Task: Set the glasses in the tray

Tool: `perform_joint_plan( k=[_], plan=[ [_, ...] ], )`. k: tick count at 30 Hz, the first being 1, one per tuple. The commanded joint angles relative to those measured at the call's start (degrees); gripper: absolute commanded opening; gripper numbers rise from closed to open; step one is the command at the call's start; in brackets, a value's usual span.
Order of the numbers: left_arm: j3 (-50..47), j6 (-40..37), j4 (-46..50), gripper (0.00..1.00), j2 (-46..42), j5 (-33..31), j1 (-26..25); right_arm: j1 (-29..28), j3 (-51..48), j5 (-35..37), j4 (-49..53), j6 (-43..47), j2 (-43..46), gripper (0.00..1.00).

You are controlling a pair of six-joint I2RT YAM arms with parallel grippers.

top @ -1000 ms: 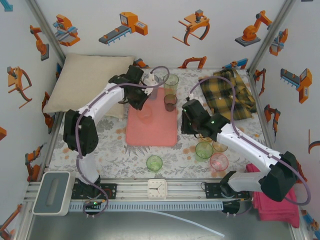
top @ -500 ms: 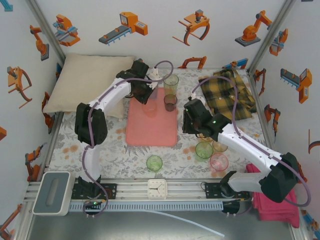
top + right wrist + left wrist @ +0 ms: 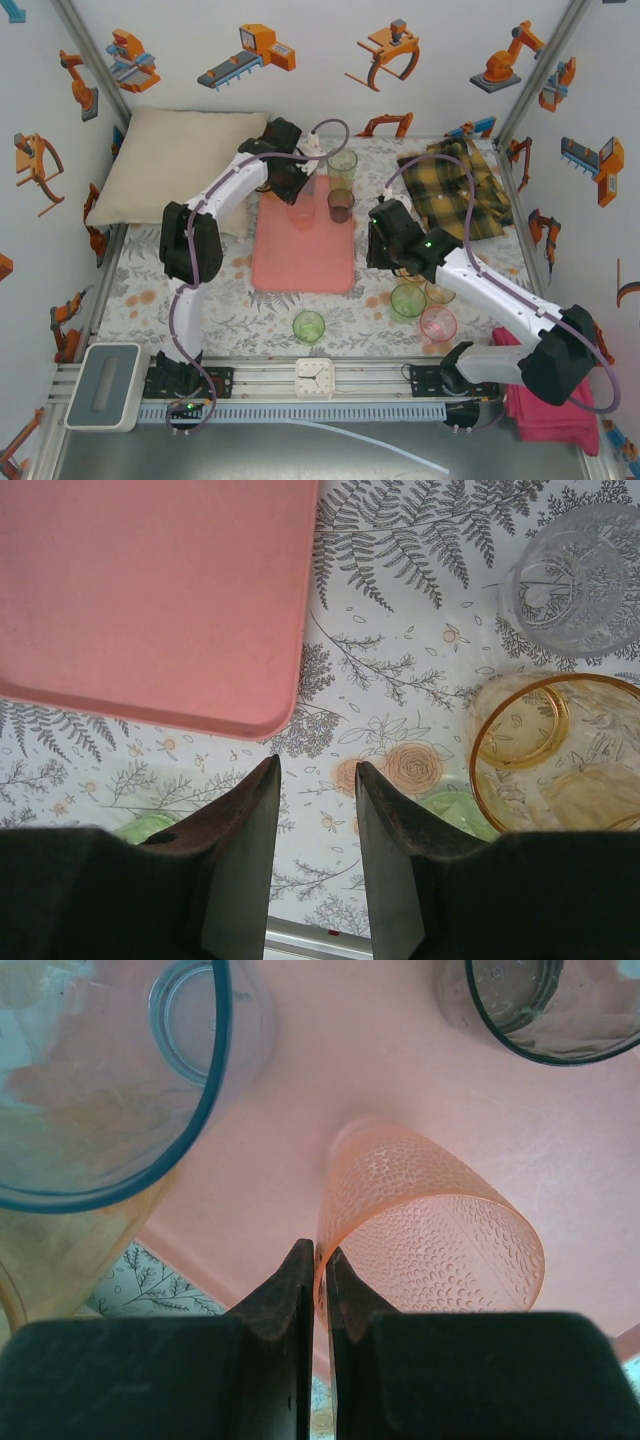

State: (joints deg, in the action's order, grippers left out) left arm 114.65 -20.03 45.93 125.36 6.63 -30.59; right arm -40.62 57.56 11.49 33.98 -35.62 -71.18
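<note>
left gripper (image 3: 320, 1257) clamped on an orange tumbler (image 3: 430, 1230), right gripper (image 3: 315, 780) empty.
left fingers nearly shut, pinching the tumbler's wall at the rim. tumbler upright at the far end of the tray (image 3: 300, 270), blue-rimmed glass (image 3: 110, 1080) and smoky glass (image 3: 545, 1000) close by. right fingers partly apart, nothing between them, above the tablecloth (image 3: 400, 660) just beside the tray's right edge. amber glass (image 3: 555, 745), green glass (image 3: 407, 300), pink glass (image 3: 438, 323) on the cloth nearby.
</note>
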Motion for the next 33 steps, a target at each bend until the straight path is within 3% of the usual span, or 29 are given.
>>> perform_joint_plan(
  k=[1, 24, 33],
  plan=[
    [2.02, 0.7, 1.35, 0.13, 1.06, -0.56, 0.39, 0.41, -0.64, 0.51, -1.15, -0.59, 0.55, 0.37],
    [4.44, 0.28, 2.06, 0.24, 2.9, -0.66, 0.74, 0.63, -0.87, 0.03, -1.29, -0.67, 0.56, 0.38],
    [6.73, 0.73, 2.56, 0.2, 3.84, 0.05, 0.72, 0.7, -0.85, 0.03, -1.11, -0.68, 0.82, 0.38]
  ],
)
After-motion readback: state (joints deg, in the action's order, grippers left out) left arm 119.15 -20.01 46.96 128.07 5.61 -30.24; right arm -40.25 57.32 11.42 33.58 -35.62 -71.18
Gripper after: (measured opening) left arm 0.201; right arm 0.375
